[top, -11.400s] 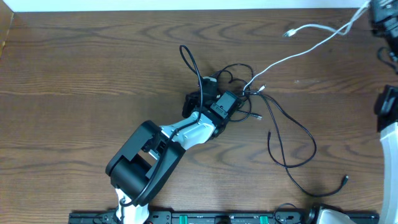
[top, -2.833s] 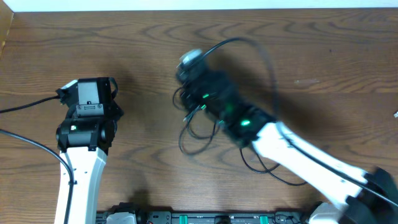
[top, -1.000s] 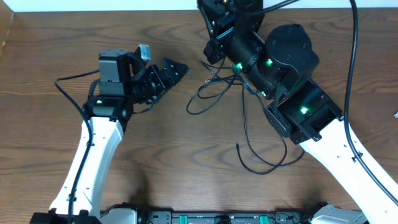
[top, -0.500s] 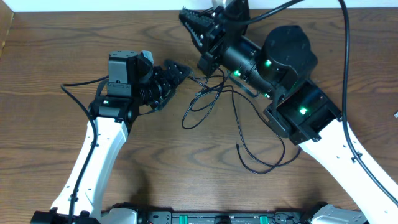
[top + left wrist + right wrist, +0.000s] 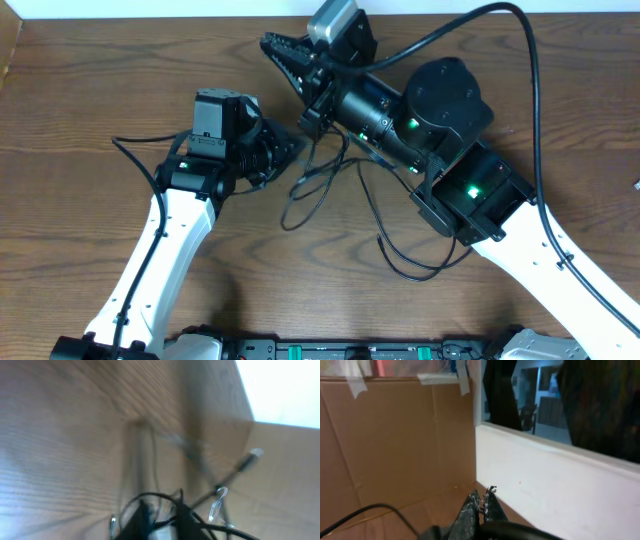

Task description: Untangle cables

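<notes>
Several black cables (image 5: 330,185) loop on the worktop (image 5: 80,80), partly under the right arm (image 5: 440,100), clear only overhead; right wrist shows right fingers (image 5: 470,510) pressed shut, cardboard (image 5: 395,435) behind; left fingers (image 5: 278,152) blurred, can't tell.

Overhead view sharp and evenly lit. Left wrist view smeared by motion blur. Right wrist foreground dark.

Right arm (image 5: 450,130) overhangs cables (image 5: 312,180); table (image 5: 60,230) left free.

Wooden table (image 5: 80,80), taped cardboard wall (image 5: 395,435), perhaps a window (image 5: 535,400).
</notes>
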You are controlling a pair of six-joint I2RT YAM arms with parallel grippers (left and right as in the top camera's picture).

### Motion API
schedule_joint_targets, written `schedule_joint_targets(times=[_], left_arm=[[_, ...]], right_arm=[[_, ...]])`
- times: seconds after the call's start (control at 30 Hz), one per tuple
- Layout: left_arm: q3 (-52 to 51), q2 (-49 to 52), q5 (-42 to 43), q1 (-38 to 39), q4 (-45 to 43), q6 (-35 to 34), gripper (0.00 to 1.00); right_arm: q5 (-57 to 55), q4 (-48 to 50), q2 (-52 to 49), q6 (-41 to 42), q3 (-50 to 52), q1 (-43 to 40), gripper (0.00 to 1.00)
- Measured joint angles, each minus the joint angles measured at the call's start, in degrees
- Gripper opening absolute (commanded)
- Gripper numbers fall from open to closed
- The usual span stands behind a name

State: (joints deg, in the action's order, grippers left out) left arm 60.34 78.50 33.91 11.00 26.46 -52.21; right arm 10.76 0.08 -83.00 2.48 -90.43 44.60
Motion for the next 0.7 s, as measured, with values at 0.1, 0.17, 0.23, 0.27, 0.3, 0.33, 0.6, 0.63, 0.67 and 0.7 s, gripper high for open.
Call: schedule_joint_targets(times=[0.1,0.17,0.23,0.27,0.3,0.33,0.6,0.63,0.67,0.7], left_arm=[[0.0,0.0,-1.36,0.0,2.1,0.13,0.07],[0.02,0.0,-2.86,0.0,3.32,0.22,0.08],[0.02,0.0,-4.83,0.0,3.98,0.98,0.08],[0.0,0.0,-6.21,0.02,4.39,1.33,0.08],[0.0,0.0,-7.52,0.02,4.87,1.66,0.07],[0.0,0.0,-9.22,0.04,5.49,1.95,0.07],[0.0,0.0,-30.47,0.02,13.81,4.63,0.08],[0.0,0.0,-33.31,0.04,14.88,4.7,0.07],[0.0,0.0,-36.76,0.04,16.09,4.9,0.08],[0.0,0.0,-39.26,0.04,17.0,4.96,0.08]], right_arm=[[-0.72,1.97,0.0,-0.2,0.0,0.0,0.01],[-1.44,2.75,0.0,-0.2,0.0,0.0,0.01],[-2.69,3.19,0.0,-0.22,0.0,0.0,0.01],[-3.37,3.26,0.0,-0.31,0.0,0.0,0.01],[-3.91,3.28,0.0,-0.44,0.0,0.0,0.01],[-4.61,3.34,0.0,-0.72,0.0,0.0,0.01],[-10.6,3.41,0.02,-4.17,0.0,0.0,0.01],[-11.78,3.41,0.02,-4.76,0.0,0.0,0.01],[-12.83,3.45,0.02,-5.31,0.0,0.0,0.01],[-14.03,3.45,0.02,-5.95,0.0,0.0,0.01]])
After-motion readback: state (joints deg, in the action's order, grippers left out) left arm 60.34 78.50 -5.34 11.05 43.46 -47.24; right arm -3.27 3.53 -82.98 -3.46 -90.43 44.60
